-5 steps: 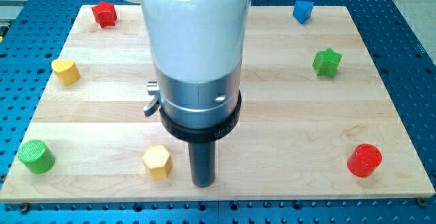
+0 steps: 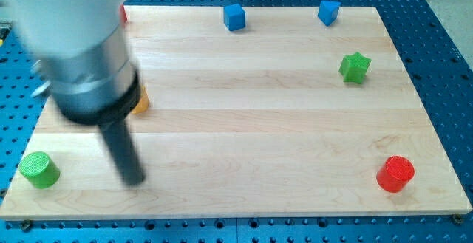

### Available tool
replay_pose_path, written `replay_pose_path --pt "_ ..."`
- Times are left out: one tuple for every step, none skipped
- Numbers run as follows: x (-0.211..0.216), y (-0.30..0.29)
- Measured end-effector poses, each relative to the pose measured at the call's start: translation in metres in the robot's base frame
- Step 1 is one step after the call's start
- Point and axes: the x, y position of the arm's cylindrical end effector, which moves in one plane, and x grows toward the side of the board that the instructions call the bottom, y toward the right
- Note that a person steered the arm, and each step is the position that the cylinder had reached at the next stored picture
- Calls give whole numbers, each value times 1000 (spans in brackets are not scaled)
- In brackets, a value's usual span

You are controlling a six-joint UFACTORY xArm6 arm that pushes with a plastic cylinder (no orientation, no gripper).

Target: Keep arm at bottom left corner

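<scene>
My tip (image 2: 134, 179) rests on the wooden board (image 2: 281, 139) near its bottom left, blurred by motion. It stands to the right of a green cylinder (image 2: 38, 169), with a clear gap between them. The arm's body covers the board's upper left. A yellow-orange block (image 2: 140, 101) peeks out at the arm's right edge, above the tip. A sliver of a red block (image 2: 123, 12) shows at the top left beside the arm.
A blue cube and a blue triangular block sit along the top edge, the cube at the middle (image 2: 234, 17) and the triangular block at the right (image 2: 328, 11). A green star (image 2: 354, 67) is at the right. A red cylinder (image 2: 395, 173) is at the bottom right.
The arm has swept to the view's left, and the tip is now nearer the green cylinder. The top-middle blue cube is uncovered. The yellow block beside the tip no longer shows there.
</scene>
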Motion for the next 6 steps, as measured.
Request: replay_pose_path --pt "13 -22" --pt "13 -26" --pt "13 -27" --pt "13 -88" --pt "-11 -136" --pt "-46 -123"
